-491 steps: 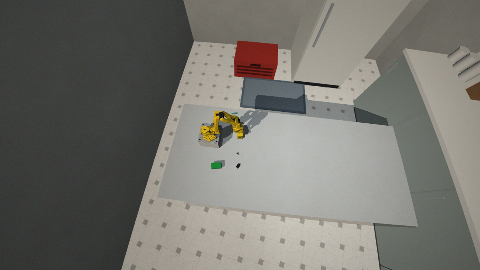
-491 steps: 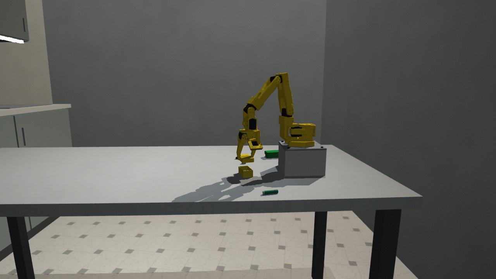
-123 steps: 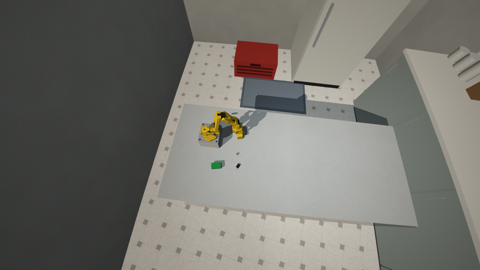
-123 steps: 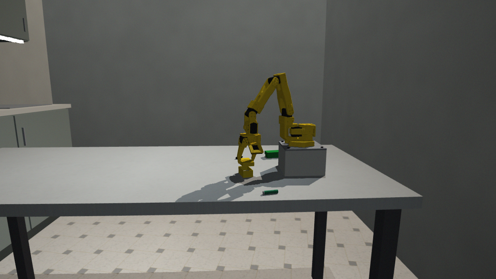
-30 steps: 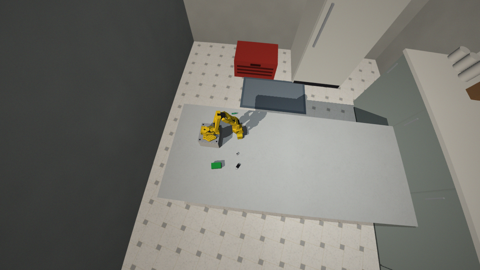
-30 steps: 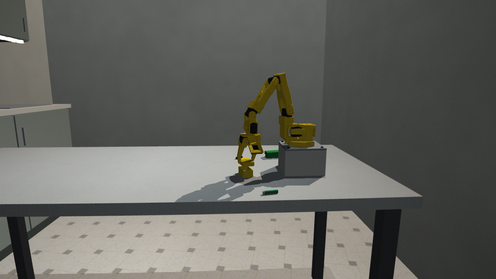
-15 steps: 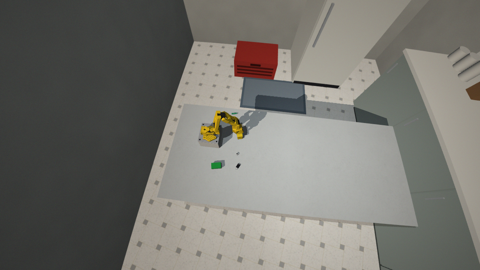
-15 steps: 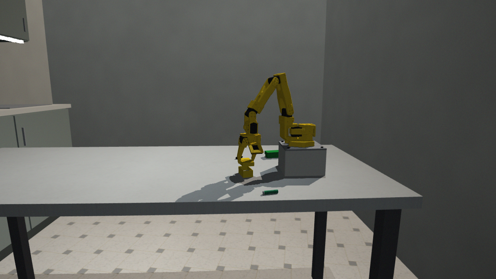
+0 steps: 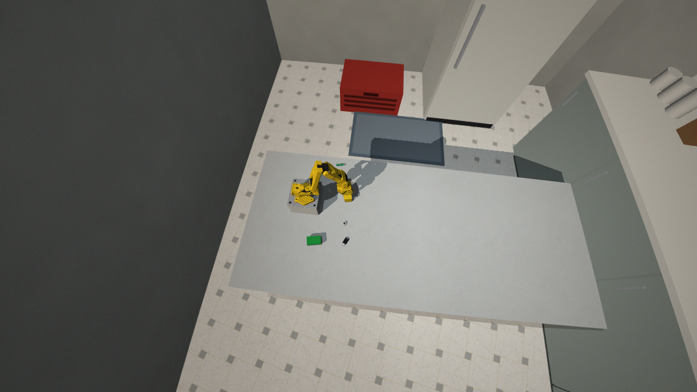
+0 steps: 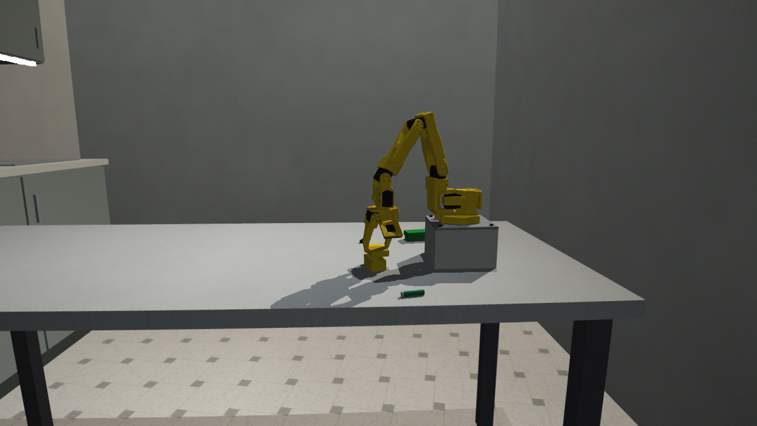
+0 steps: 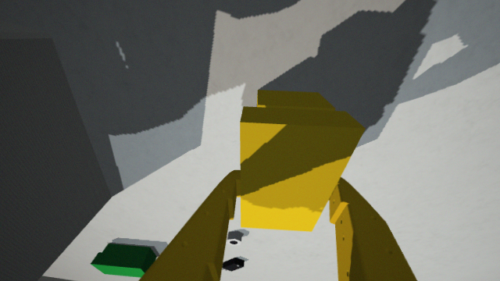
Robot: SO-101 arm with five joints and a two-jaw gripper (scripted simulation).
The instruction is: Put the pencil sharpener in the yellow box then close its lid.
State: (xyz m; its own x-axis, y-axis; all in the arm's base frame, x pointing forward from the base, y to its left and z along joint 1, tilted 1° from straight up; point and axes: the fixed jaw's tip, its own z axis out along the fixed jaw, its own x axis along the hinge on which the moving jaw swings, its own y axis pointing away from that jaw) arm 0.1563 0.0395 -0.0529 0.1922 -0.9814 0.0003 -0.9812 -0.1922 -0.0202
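My gripper (image 10: 377,248) is shut on the yellow lid (image 11: 289,168), a flat yellow block that fills the space between both fingers in the wrist view. The lid sits right over the yellow box (image 10: 375,262), which stands on the table next to the arm's grey base. Only the box's far edge (image 11: 293,99) shows behind the lid. I cannot tell whether the lid touches the box. From above, gripper and box merge into one yellow patch (image 9: 348,196). The inside of the box is hidden, and I cannot pick out the pencil sharpener for certain.
A green block (image 9: 313,239), a small black item (image 9: 346,240) and a tiny grey item (image 9: 344,222) lie in front of the arm. A green cylinder (image 10: 412,293) lies near the table edge. The grey base block (image 10: 461,246) stands beside the box.
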